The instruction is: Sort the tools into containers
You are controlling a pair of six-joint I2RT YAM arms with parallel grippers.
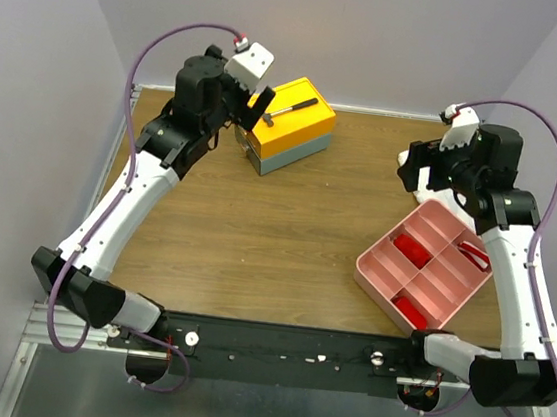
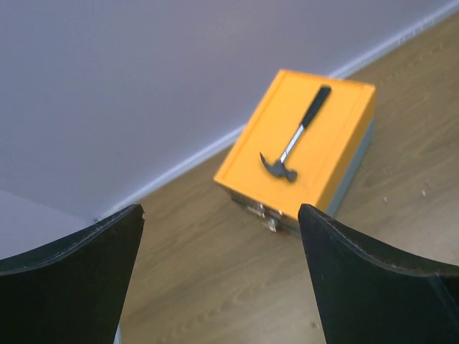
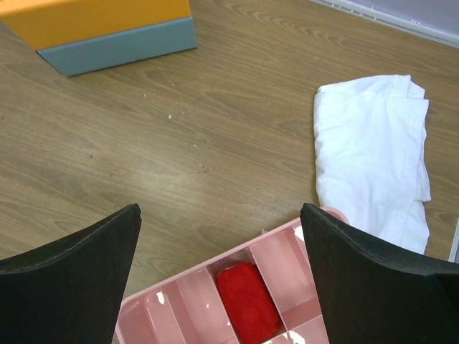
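Top external view: a black mounting rail is seen along the near edge. Beyond it a brown wood-grain table is enclosed on three sides by pale lilac walls.

On the near right of the table a pink plastic divided tray is placed, with red items in some compartments. The right gripper is seen above the tray's far end, its jaws spread wide and empty. A folded white cloth is laid just beyond the tray.

Towards the far left, a rectangular box with a bright yellow top and grey base is set at an angle near the back wall. A small hammer with a black handle, silver shaft and dark head is laid flat and diagonally on the yellow lid. The left gripper is raised beside the box, jaws wide apart, with nothing gripped.
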